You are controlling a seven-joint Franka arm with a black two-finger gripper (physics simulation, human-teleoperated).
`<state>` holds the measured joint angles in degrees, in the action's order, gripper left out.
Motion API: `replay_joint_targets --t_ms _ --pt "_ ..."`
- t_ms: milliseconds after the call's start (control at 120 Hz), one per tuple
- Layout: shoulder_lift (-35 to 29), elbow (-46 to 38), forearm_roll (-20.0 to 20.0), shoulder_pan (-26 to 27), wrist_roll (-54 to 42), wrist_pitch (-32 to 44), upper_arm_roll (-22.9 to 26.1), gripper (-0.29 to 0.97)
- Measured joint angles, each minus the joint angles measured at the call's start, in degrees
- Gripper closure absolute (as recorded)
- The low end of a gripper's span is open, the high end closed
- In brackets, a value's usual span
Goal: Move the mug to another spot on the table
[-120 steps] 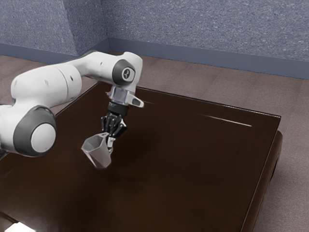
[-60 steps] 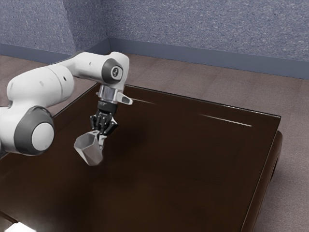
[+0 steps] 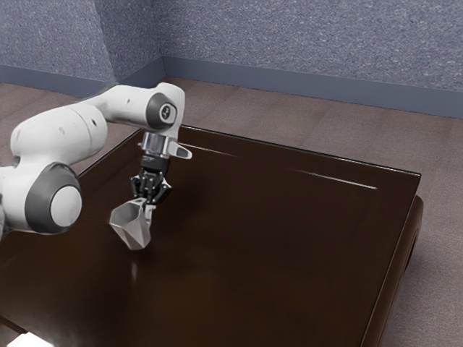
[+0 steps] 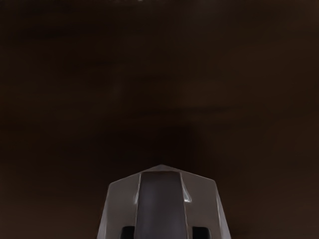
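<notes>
A grey faceted mug hangs tilted under my hand, just above the dark table. My black gripper is shut on the mug's handle. The white arm comes in from the exterior view's left. In the wrist view the mug sits right under the hand, its handle strip facing the camera, with dark tabletop beyond it.
The table's far edge and its edge at the exterior view's right border a brown floor. A grey wall runs behind. A small white object lies at the lower left corner.
My arm has carried the held mug toward the exterior view's left and a little farther back over the table. The grip has stayed the same.
</notes>
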<state>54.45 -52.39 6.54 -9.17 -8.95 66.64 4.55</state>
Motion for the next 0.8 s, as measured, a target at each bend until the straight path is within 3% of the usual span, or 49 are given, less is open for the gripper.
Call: replay_joint_targets --t_ms 492,658,800 --pt "2.09 3.36 0.38 0.84 0.62 3.54 2.30 0.73" --pt "2.21 3.06 -0.15 0.76 1.33 4.05 2.46 0.37" --pt "1.78 3.06 -0.32 0.85 2.07 5.19 2.66 0.19"
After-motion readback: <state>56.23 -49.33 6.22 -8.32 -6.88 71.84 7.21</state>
